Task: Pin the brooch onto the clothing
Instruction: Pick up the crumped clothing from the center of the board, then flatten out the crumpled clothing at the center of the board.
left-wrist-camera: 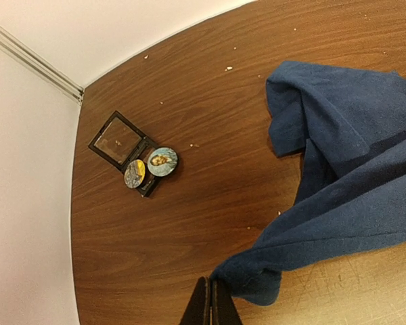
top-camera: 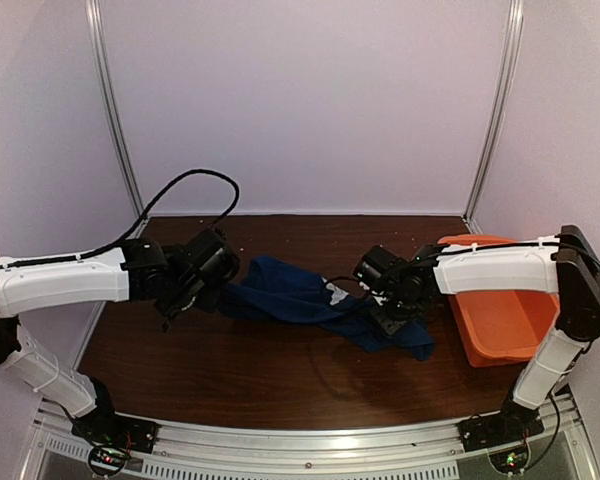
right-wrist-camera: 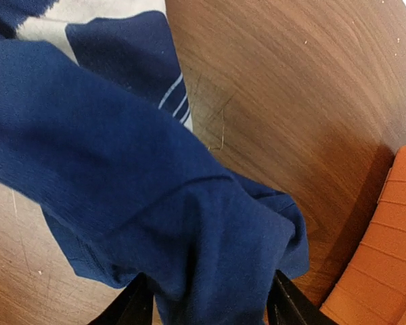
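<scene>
Corner of navy blue T-shirt [left-wrist-camera: 352,176] pinched in closed left tool [left-wrist-camera: 210,283]; right tool [right-wrist-camera: 208,284] jaws apart, cloth between. Only left wrist view shows round silvery-blue brooch [left-wrist-camera: 163,161], beyond left tool.

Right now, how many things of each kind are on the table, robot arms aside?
Round badges: 2 (bluish brooch, yellowish badge)
Black hinged box: 1
Navy T-shirt: 1
Orange tub: 1
Total: 5
</scene>
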### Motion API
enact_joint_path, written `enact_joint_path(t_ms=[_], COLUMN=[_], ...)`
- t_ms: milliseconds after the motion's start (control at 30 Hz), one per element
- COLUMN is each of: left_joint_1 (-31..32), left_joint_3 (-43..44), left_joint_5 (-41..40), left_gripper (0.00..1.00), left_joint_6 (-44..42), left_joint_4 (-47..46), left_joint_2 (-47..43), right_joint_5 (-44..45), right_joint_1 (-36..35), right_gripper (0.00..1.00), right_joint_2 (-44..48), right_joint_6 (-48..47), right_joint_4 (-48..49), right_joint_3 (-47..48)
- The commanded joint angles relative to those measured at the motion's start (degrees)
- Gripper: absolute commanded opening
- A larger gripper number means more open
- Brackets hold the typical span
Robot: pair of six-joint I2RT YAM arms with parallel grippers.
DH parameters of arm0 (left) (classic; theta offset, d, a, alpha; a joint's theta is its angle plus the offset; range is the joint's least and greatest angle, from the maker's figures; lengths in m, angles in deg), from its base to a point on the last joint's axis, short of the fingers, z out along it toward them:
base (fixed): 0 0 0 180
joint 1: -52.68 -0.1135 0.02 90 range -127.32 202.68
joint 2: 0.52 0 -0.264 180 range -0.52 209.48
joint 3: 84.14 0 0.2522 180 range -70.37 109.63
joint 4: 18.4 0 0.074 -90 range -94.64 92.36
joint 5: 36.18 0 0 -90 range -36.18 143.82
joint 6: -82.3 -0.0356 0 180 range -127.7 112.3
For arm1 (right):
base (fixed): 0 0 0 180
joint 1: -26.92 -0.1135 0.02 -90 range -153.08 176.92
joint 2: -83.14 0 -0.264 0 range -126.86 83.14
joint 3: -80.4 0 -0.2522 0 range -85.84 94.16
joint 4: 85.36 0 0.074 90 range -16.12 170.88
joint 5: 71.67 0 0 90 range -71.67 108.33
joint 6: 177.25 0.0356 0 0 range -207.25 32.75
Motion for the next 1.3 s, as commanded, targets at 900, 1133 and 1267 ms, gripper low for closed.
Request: enact_joint_path(t_ms=[900, 1133, 1267], left_joint_1=[-4.1, -3.0, -2.6], left_joint_3=[24.0, 24.5, 23.9], left_joint_5=[-0.8, 8.3, 9.5], left_gripper=[0.0, 0.0, 0.0], left_joint_6=[-29.2, -37.2, -37.5], left_joint_4=[-11.1, -18.5, -18.9], left_joint_2=[-10.0, -17.0, -15.6], right_joint_5=[21.2, 21.2, 23.4], right_joint_1=[-0.3, -2.3, -2.4], right_gripper=[0.0, 0.0, 0.0], right_joint_2=[15.9, 23.3, 24.6], right_joint_6=[-12.3, -16.2, -16.9], right_joint_4=[-10.1, -6.1, -3.4], right_joint_3=[35.2, 35.4, 34.1])
